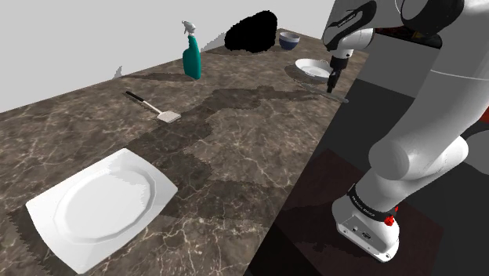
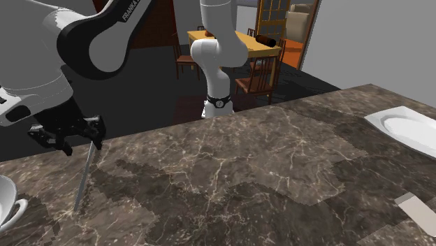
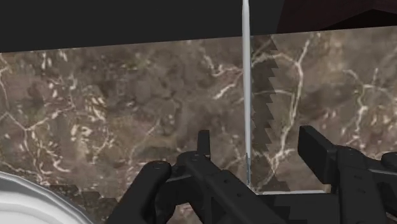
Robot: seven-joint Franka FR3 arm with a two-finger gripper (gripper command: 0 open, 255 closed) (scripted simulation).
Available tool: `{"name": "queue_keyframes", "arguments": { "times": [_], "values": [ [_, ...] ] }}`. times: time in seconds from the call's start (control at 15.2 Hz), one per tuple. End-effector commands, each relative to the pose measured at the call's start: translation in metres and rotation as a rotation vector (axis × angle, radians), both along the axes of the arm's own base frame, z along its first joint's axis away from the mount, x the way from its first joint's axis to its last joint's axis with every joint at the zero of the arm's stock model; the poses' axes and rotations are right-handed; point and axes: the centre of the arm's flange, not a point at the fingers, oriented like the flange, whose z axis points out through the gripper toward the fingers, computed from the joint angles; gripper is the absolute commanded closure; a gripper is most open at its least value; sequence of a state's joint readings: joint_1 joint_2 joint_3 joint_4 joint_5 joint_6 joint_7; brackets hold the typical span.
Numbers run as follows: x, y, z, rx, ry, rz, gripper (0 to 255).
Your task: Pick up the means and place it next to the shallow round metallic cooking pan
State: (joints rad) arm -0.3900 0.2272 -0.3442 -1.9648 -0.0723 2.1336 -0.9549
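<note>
The thing to pick up looks like a thin pale stick (image 3: 247,95). It lies flat on the dark stone counter (image 1: 235,141), close to the counter's edge. One end seems to reach that edge or poke over it; I cannot tell which. The tool (image 3: 257,146) hangs right above it with its two black fingers (image 3: 315,149) apart. The stick runs through the gap between them and neither finger touches it, so the tool is loose and holds nothing. The round pan (image 3: 28,200) sits just beside the tool, near the stick. I think a few things could go wrong from here. The stick is very thin and lies flat, so the fingers could close above it and catch nothing. They could also go too low and bump the hard counter. A push from the side could send the stick off the edge, since the edge is so near. The tool could knock the pan too. The wrist view tells me the stick is in the gap and not pinched, which the shoulder view does not let me judge. The shoulder view tells what else is on the counter: a green spray bottle (image 1: 192,59), a spatula (image 1: 157,110), a white plate (image 1: 102,204) and a blue bowl (image 1: 288,38), all well apart from the tool. The second exterior view shows a table (image 2: 244,35) and chairs (image 2: 255,80) behind the white arm (image 2: 216,49).
</note>
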Motion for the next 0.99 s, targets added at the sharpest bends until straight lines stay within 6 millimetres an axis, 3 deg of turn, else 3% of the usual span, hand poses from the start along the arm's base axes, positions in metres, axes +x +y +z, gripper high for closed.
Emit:
{"name": "queue_keyframes", "arguments": {
  "times": [0.0, 0.2, 0.46, 0.92],
  "values": [
    [0.000, 0.000, 0.000, 0.000, 0.000, 0.000, 0],
    [0.000, 0.000, 0.000, 0.000, 0.000, 0.000, 0],
    [0.006, 0.004, 0.049, 0.000, 0.000, 0.000, 0],
    [0.006, 0.004, 0.049, 0.000, 0.000, 0.000, 0]
  ]
}}
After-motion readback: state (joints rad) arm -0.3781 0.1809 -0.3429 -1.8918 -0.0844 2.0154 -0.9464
